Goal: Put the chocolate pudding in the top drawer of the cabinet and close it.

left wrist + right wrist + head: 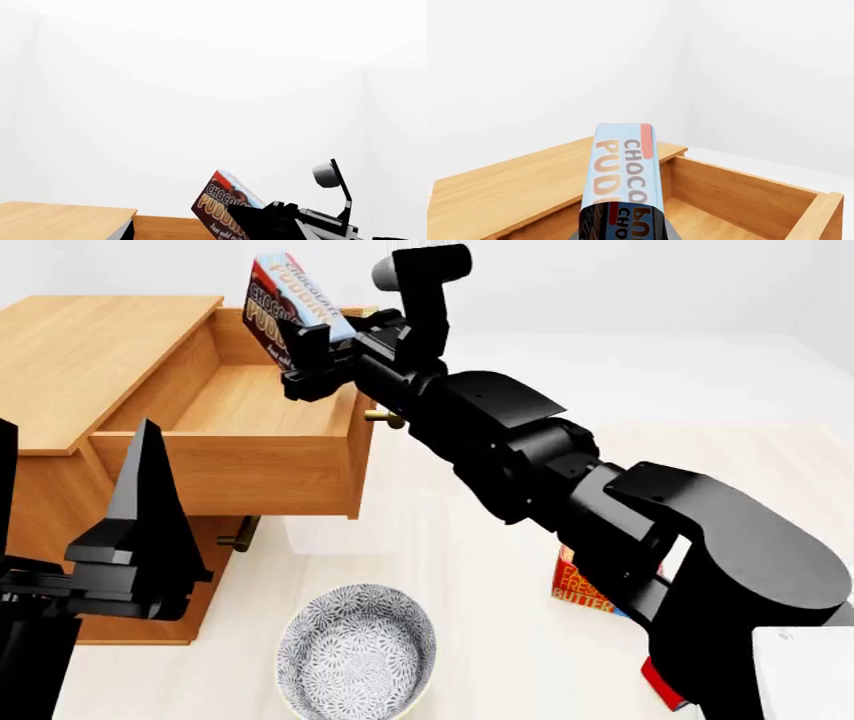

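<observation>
One right gripper (310, 352) pinches the chocolate pudding (284, 302) above the open top drawer (254, 400) (left jaws unclear).

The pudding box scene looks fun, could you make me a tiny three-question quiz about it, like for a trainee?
1. True or false: the top drawer of the cabinet is pulled open.
2. Which hand holds the chocolate pudding? A) left gripper B) right gripper C) neither
3. Fill in: on the floor in front of the cabinet stands a patterned ____.

Key
1. True: its wooden inside is showing, with nothing visible in it.
2. B: the right gripper clamps the box above the open drawer, while the left one hangs lower down, off to the side, holding nothing.
3. Bowl. A butter box lies further right, partly hidden by the arm.
</observation>
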{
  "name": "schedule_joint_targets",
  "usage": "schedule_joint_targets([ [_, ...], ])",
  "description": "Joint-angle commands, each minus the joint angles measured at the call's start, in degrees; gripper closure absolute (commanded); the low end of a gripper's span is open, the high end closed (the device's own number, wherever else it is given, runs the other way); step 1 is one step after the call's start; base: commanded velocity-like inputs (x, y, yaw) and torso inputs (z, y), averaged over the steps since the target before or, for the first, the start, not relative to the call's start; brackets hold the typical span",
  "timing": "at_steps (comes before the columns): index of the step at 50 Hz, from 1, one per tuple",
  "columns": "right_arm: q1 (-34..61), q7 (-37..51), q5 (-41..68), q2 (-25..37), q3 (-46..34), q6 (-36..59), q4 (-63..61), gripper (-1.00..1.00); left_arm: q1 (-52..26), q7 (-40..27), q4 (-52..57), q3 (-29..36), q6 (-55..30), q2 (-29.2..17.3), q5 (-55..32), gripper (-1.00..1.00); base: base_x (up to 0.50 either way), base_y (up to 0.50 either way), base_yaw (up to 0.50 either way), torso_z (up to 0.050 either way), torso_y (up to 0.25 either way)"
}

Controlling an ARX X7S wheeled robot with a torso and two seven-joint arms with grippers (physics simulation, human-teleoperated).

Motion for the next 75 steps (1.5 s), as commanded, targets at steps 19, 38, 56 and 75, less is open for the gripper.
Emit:
schedule_joint_targets([
  [19, -1.09, 0.2, -2.36, -0.01, -0.1, 1.17, -2.24, 1.0, 0.43, 0.29, -0.49, 0.41, 0.75, 0.08, 0.27, -1.0, 0.0, 0.0, 0.0, 0.0, 0.0],
  [38, -0.45, 0.53, -2.97, -0.01, 0.0, 0.95, -3.02, -1.0, 0.87, 0.44, -0.69, 0.5, 1.21, 0.13, 0.49, -1.0, 0.0, 0.0, 0.0, 0.0, 0.0],
  [56, 2.27, 0.18, -0.91, -0.01, 0.1, -0.54, -3.11, -1.0, 1.07, 0.42, -0.65, 0.5, 1.49, -0.02, 0.52, -1.0, 0.0, 0.0, 0.0, 0.0, 0.0],
  [75, 2.1, -0.51, 0.51, 2.74, 1.41, -4.43, -5.2, -1.0, 1.49, -0.37, 0.33, -0.01, 1.68, -0.79, 0.25, -1.0, 0.0, 0.0, 0.0, 0.0, 0.0],
])
